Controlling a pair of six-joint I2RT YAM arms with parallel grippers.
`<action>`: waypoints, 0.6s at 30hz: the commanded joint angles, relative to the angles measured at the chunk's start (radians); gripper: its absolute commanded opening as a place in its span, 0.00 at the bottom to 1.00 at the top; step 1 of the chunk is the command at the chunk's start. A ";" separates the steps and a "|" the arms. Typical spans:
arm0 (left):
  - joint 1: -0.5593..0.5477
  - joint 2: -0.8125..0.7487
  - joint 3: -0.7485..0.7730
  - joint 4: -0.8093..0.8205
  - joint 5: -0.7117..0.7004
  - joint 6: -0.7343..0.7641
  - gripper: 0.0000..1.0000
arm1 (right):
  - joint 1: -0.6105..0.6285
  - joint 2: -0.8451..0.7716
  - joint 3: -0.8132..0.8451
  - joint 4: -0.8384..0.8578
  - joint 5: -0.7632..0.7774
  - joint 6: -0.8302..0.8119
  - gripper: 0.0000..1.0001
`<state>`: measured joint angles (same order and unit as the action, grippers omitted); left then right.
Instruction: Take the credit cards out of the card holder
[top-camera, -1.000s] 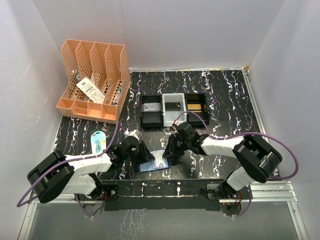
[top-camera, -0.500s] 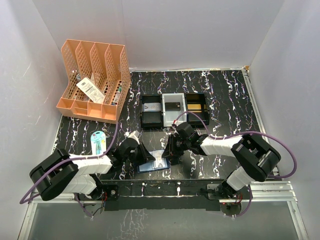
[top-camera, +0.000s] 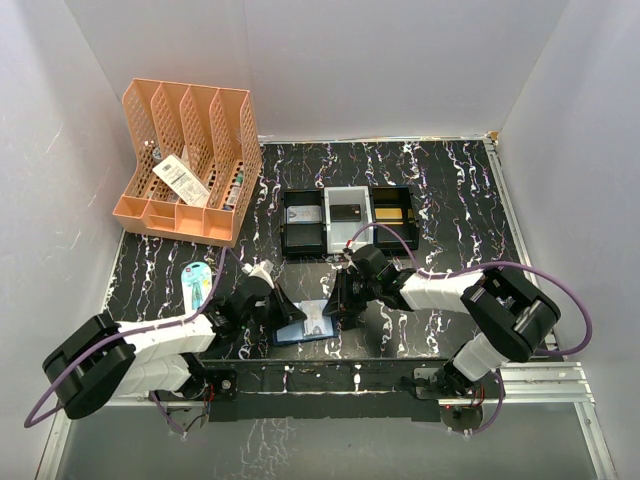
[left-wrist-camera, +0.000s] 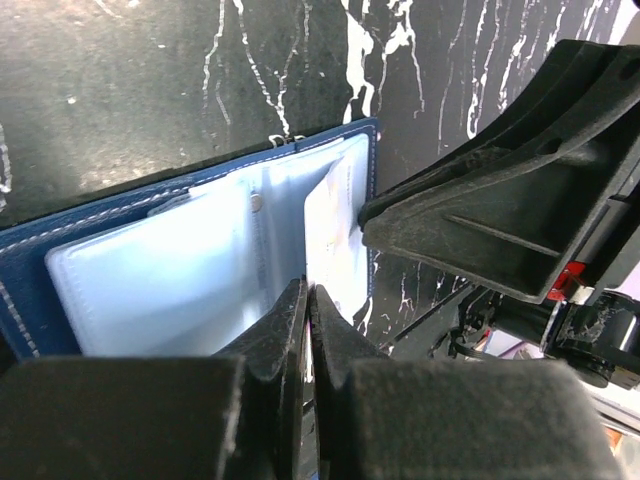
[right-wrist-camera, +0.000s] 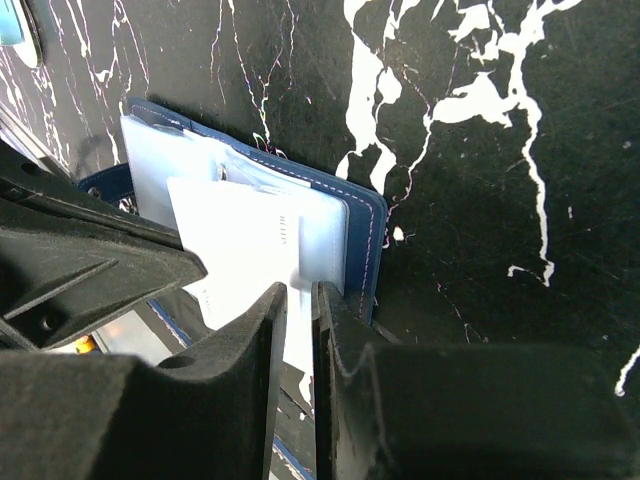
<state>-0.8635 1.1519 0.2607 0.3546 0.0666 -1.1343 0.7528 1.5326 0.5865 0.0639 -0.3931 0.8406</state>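
Observation:
The card holder (top-camera: 300, 331), a navy bifold with pale blue slotted faces, lies open near the table's front edge between my two grippers. A pale credit card (left-wrist-camera: 336, 235) sticks partway out of its right-hand slot (right-wrist-camera: 235, 235). My left gripper (left-wrist-camera: 308, 292) is shut, and the card's near edge runs into its jaws (top-camera: 287, 311). My right gripper (right-wrist-camera: 298, 292) comes in from the other side (top-camera: 336, 303). Its jaws stand close together, pinching the holder's pale inner leaf at the right edge, just inside the navy cover (right-wrist-camera: 366, 232). Its finger hides the card's far side in the left wrist view.
Three small trays (top-camera: 346, 218), black, grey and black, sit behind the grippers with cards in them. An orange slotted file rack (top-camera: 190, 160) stands at the back left. A pale blue pack with a teal tool in it lies at the left. A metal rail runs along the near edge.
My left gripper has closed onto the card's edge, and the back of its arm has shifted a little leftward. The right gripper has kept its place and grip.

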 joint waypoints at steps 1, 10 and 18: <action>-0.006 -0.050 0.007 -0.106 -0.057 0.014 0.00 | 0.011 0.034 0.001 -0.058 0.051 -0.027 0.16; -0.006 -0.093 0.017 -0.169 -0.073 0.027 0.00 | 0.010 0.021 0.049 -0.087 0.023 -0.062 0.16; -0.005 -0.081 0.028 -0.165 -0.067 0.039 0.00 | 0.018 -0.039 0.152 -0.130 -0.043 -0.117 0.26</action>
<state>-0.8642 1.0744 0.2619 0.2237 0.0208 -1.1187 0.7635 1.5383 0.6682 -0.0460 -0.4080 0.7681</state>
